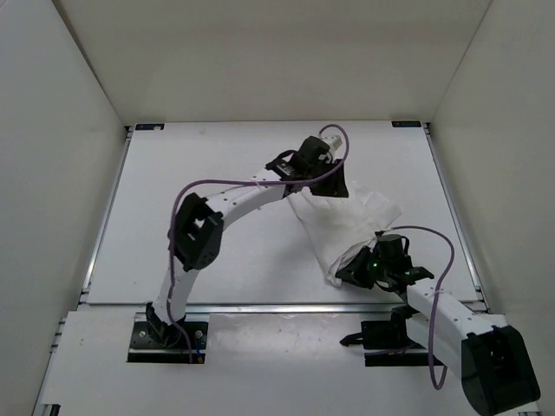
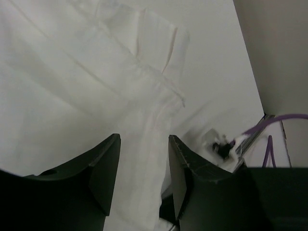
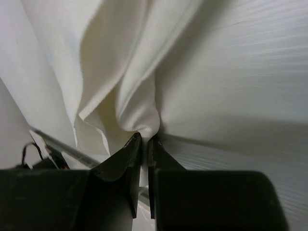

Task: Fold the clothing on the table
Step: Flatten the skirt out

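Note:
The clothing is a crumpled white fabric piece lying on the right half of the table. My left gripper hovers at its far edge. In the left wrist view the left gripper has its jaws apart, and the clothing lies spread out on the table well below the empty black fingers. My right gripper is at the cloth's near corner. In the right wrist view the right gripper is shut on a bunched hem of the clothing, which hangs in folds.
White enclosure walls stand on three sides. Thin metal rails edge the table, with black corner brackets at the back. Purple cables trail along both arms. The right arm's wrist shows past the left fingers.

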Controlling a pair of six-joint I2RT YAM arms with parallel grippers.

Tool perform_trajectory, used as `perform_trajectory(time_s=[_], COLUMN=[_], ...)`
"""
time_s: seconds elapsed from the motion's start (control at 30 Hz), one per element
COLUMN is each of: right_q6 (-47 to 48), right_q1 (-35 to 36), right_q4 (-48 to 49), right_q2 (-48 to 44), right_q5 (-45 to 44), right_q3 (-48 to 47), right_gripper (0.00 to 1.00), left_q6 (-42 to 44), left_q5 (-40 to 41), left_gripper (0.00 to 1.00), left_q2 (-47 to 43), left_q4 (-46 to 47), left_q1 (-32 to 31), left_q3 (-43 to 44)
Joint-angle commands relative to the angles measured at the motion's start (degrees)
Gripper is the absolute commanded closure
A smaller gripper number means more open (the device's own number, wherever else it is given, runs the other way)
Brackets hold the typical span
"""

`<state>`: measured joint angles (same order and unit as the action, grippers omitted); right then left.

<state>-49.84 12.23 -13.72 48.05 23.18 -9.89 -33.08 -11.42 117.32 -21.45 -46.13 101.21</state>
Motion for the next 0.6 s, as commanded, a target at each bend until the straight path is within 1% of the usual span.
perform_trajectory(time_s=[0.0, 0.03, 0.13, 0.17, 0.27, 0.3, 0.33, 0.4, 0.47, 0.53, 0.57], right_q6=[-1.0, -2.8, -5.3, -5.3, -4.2, -4.3, -3.9, -4.5, -4.0, -4.0, -3.9], right_q1=[7.8, 11.6, 17.1, 17.6, 17.0, 17.2, 16.9, 16.6, 16.3, 15.9, 15.5], right_q4=[1.8, 2.9, 5.8, 6.8, 5.9, 5.7, 5.3, 5.1, 4.6, 4.5, 4.5], right_q2=[5.5, 6.8, 10.5, 11.3, 12.2, 11.5, 10.5, 9.8, 8.6, 7.6, 7.5], right_q5=[-0.9, -1.6, -2.5, -1.9, -1.6, -2.2, -2.8, -2.8, -2.8, -2.9, -2.6], right_q3=[-0.3, -1.1, -1.8, -1.9, -2.5, -2.7, -2.5, -2.2, -2.4, -1.9, -1.6], right_gripper=[1.00, 1.00, 1.00, 1.00, 1.00, 1.00, 0.99, 1.00, 1.00, 1.00, 1.00], left_q6=[-0.9, -0.5, -1.0, -1.4, -1.0, -1.5, -1.1, -0.9, 0.6, 2.9, 3.8], left_q5=[-2.9, -3.8, -6.2, -7.3, -9.6, -10.8, -11.5, -11.4, -9.8, -7.1, -6.5], left_gripper=[0.45, 0.44, 0.42, 0.42, 0.39, 0.38, 0.34, 0.34, 0.35, 0.37, 0.40], left_q2=[7.9, 9.3, 17.5, 19.0, 25.5, 27.9, 29.8, 31.8, 32.0, 30.7, 28.6], left_q4=[-6.5, -7.7, -10.5, -12.1, -17.4, -18.4, -20.7, -23.4, -26.5, -27.2, -26.2], left_q1=[-1.3, -1.2, -1.9, -1.6, -1.9, -2.1, -2.3, -2.6, -2.5, -2.7, -2.9], left_q3=[10.9, 12.8, 23.8, 25.8, 36.5, 38.1, 40.2, 41.4, 40.0, 35.8, 31.5])
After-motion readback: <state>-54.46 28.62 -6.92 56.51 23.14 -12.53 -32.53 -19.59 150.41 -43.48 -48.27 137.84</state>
